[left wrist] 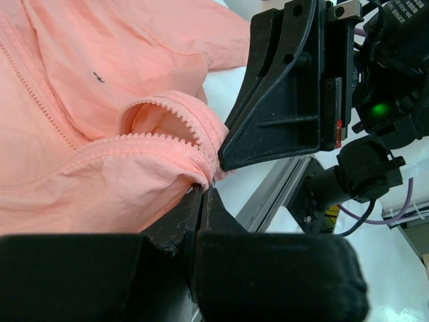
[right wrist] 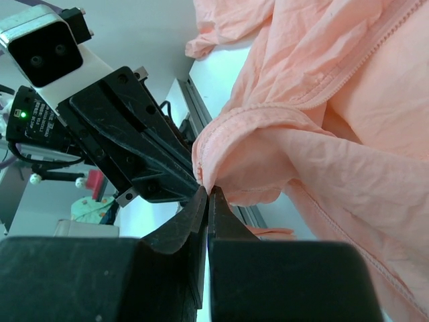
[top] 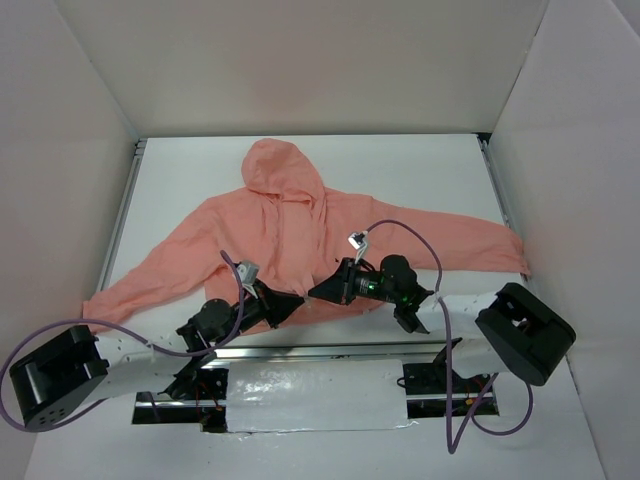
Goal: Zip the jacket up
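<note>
The salmon-pink jacket [top: 290, 230] lies spread on the white table, hood toward the back and front unzipped at the bottom. Both grippers meet at the middle of its near hem. My left gripper [left wrist: 206, 188] is shut on the lower corner of one front panel, where the zipper teeth [left wrist: 167, 137] end. My right gripper [right wrist: 208, 191] is shut on the hem corner of the other panel [right wrist: 322, 134], lifted into a fold. The two grippers sit almost tip to tip, left gripper [top: 297, 303] and right gripper [top: 318, 290]. A tiny dark logo [left wrist: 98, 78] shows on the chest.
A metal rail [top: 300, 350] runs along the table's near edge just below the grippers. White walls enclose the table on three sides. The right sleeve [top: 500, 245] reaches the right wall and the left sleeve [top: 110, 295] the left edge. Purple cables loop over both arms.
</note>
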Controlling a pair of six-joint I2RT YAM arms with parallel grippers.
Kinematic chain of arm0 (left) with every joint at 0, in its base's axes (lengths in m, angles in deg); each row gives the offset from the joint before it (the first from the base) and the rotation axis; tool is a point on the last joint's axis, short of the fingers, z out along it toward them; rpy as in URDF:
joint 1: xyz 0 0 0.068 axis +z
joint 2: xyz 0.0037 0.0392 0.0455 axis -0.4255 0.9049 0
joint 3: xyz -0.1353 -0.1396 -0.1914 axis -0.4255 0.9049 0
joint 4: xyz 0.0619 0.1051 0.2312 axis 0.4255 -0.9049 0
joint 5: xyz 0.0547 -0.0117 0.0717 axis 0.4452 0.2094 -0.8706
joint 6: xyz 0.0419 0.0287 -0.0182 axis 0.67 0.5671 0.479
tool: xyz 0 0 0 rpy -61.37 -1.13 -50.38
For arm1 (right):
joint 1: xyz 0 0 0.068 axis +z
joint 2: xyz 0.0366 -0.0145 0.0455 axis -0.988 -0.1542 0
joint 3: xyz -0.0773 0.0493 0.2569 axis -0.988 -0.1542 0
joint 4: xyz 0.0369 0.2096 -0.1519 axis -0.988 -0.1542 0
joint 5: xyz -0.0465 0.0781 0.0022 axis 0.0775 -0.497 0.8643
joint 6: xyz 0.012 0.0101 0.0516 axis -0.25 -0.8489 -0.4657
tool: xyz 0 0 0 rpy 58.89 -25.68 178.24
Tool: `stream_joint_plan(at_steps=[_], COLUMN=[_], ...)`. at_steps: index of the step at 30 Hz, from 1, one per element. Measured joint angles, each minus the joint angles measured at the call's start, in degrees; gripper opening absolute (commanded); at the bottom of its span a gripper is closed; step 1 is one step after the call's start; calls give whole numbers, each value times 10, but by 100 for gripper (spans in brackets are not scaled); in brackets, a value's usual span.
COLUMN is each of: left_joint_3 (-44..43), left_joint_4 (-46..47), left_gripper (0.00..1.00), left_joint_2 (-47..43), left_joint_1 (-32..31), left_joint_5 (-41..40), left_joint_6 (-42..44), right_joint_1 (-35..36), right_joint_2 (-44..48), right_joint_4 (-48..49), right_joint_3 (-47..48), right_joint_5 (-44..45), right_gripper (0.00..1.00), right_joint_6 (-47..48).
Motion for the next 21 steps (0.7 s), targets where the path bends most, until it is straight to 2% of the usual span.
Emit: stream_joint_plan(at_steps=[5, 12, 18, 21], left_joint_3=[0, 0, 0, 0], left_joint_4=[5, 57, 57, 50], left_gripper=[0, 0, 0, 0], left_joint_2=[23, 95, 95, 84], left_joint_1=[0, 0, 0, 0], left_joint_5=[-2, 1, 0, 0], left_joint_6=[0, -10, -10, -10], right_joint_1=[2, 7, 7, 7], right_joint_2=[-23, -37, -38, -38], right_joint_4=[28, 36, 34, 31], right_joint_3=[-12, -14, -14, -14], right_joint_5=[0, -2, 1, 12], right_gripper=[5, 11, 11, 15], right_joint_6=[-10, -15, -13, -10])
